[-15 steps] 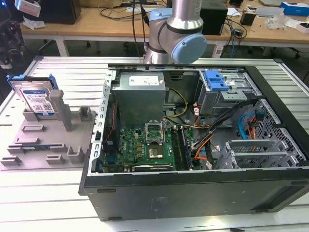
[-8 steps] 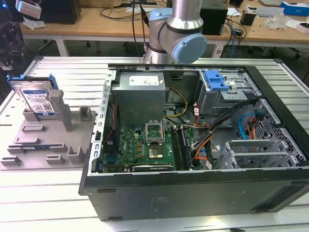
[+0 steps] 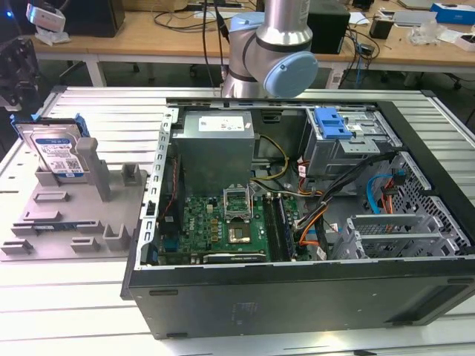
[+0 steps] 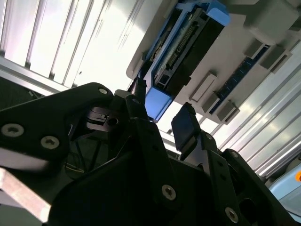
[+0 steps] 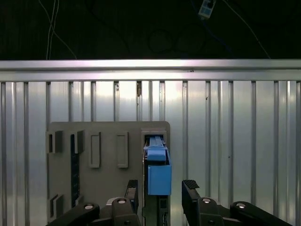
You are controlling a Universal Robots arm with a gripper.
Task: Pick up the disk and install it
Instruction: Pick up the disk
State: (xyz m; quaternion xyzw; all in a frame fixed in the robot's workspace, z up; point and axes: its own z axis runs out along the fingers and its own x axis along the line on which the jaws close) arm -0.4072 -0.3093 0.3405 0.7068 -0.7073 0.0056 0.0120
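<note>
Black fingers [image 5: 190, 194] of the gripper [image 5: 162, 188] fill the near edge of both wrist views, spread wide apart and holding nothing. Between them, with a gap showing on each side, sits the blue end of the disk [image 5: 159, 173], so the open claw straddles it without touching. In the second wrist view the gripper [image 4: 161, 109] hangs just short of the disk [image 4: 188, 47], whose dark connector edge and blue carrier face the camera. The disk [image 3: 56, 152] stands on its edge in a slot of a grey plastic holder [image 3: 74, 219], leaning back a little, its white-and-blue label turned toward the exterior view. That holder [image 5: 108, 136] lies flat on the ribbed aluminium table [image 3: 104, 111] at the exterior view's left, close to the table's rim. Right beside it, toward the exterior view's right, an open computer case [image 3: 297, 300] lies on its side, with a green motherboard [image 3: 223, 226], a silver power supply [image 3: 215, 144] and a grey drive cage topped by a blue bracket [image 3: 332, 123]. Behind the case rises the robot arm [image 3: 276, 44].
</note>
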